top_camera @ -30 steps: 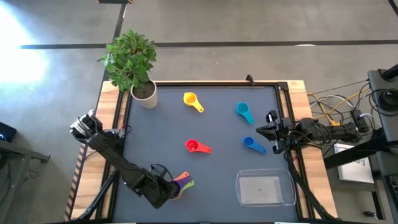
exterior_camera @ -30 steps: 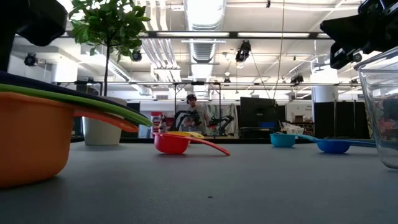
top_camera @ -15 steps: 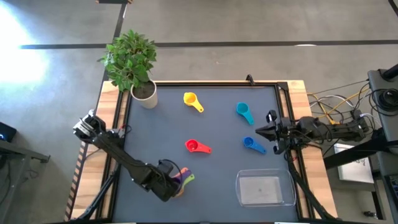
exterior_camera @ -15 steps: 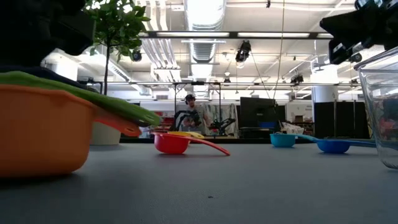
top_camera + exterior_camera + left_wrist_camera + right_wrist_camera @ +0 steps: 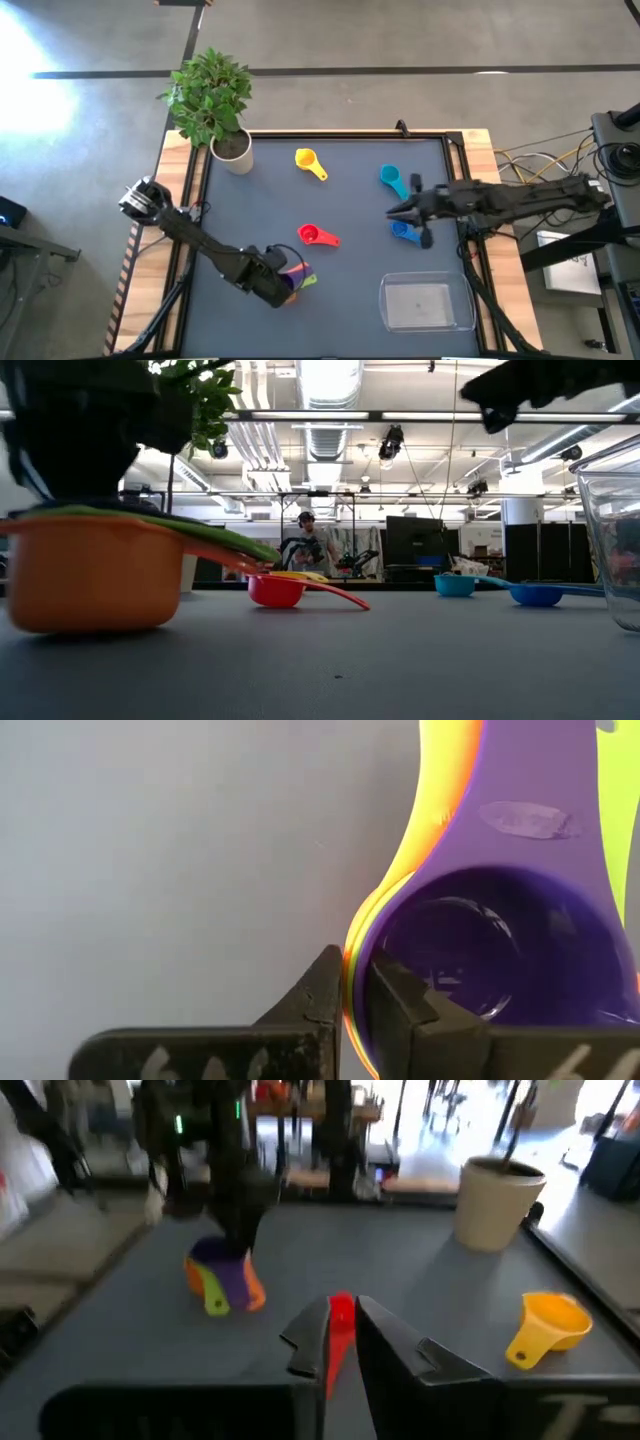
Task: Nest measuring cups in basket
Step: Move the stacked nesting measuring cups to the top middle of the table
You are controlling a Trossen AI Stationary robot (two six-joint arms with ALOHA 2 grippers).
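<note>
Left gripper (image 5: 278,285), lower left of the counter (image 5: 350,200), pinches the nested stack's (image 5: 296,280) rim, likely to set it down soon on the mat near the red cup; right gripper (image 5: 405,212) hangs nearly closed, empty, above the blue cup (image 5: 404,232).

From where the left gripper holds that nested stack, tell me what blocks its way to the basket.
Nothing visible. The left gripper grips the orange-purple-green stack, and only bare mat lies between it and the basket. The red cup sits off that line.
</note>
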